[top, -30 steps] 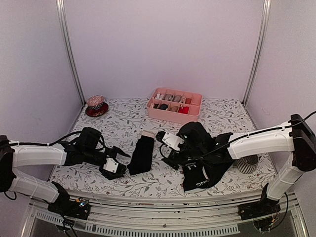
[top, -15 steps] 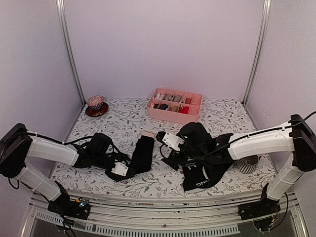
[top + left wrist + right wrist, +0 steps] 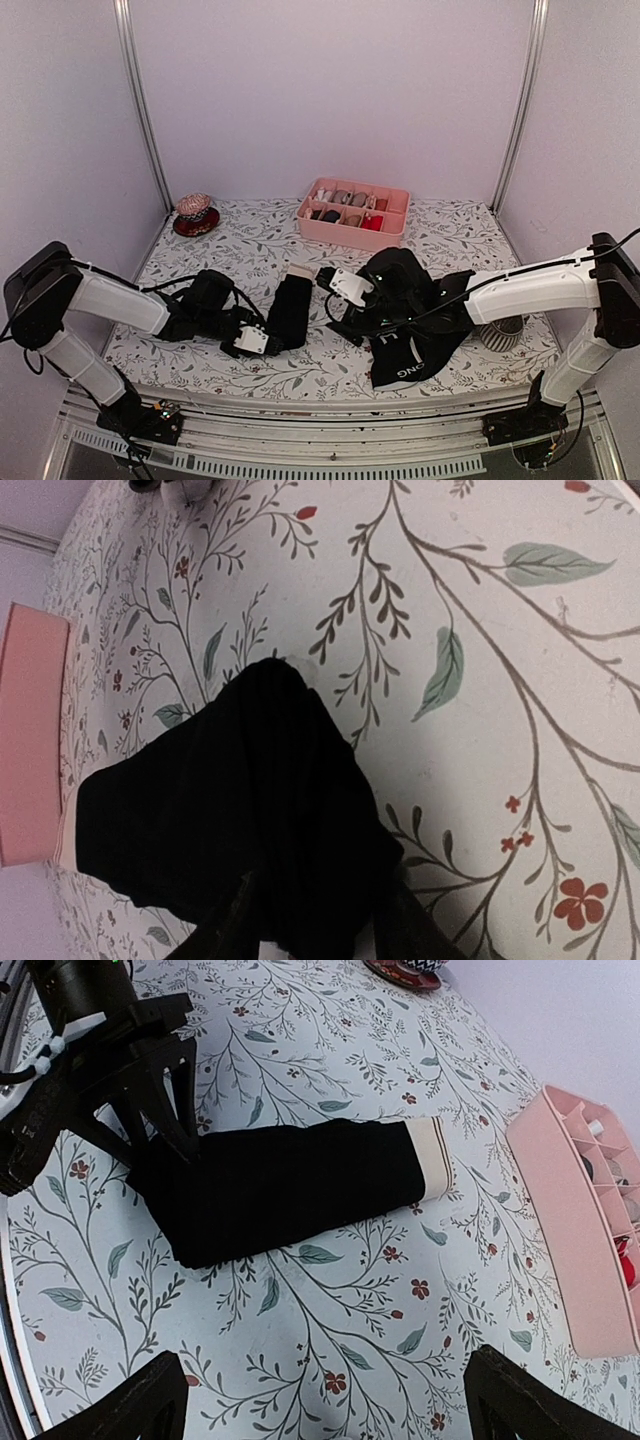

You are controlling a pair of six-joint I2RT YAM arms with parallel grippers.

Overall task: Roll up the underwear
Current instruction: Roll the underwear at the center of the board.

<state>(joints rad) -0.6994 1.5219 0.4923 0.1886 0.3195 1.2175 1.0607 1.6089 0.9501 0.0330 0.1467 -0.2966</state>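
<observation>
From above, you see the left claw (image 3: 262, 340) low on the flowered table (image 3: 250, 250), at the near end of the beige-banded brief (image 3: 288, 312); that brief lies folded into a narrow strip, running from the claw away toward the pink tray (image 3: 353, 228), its pale band at the far end; the right claw (image 3: 338, 305) hangs just right of the strip, clear of it; the lettered brief (image 3: 405, 352) lies crumpled under the right arm, its white letters near the front edge; a red dish (image 3: 195, 222) sits at the far left corner.

From the left wrist, you see black cloth filling the space between the two dark fingers (image 3: 225, 935); the jaws stand fairly narrow about the strip's end and the cloth rises in a ridge there; whether they already pinch it, you cannot tell; the tray's pink side shows at the left edge.

From the right wrist, its own fingers (image 3: 150, 1400) sit at the two lower corners, spread wide with only bare table between them; the strip lies flat beyond them, the left claw at its dark end.
</observation>
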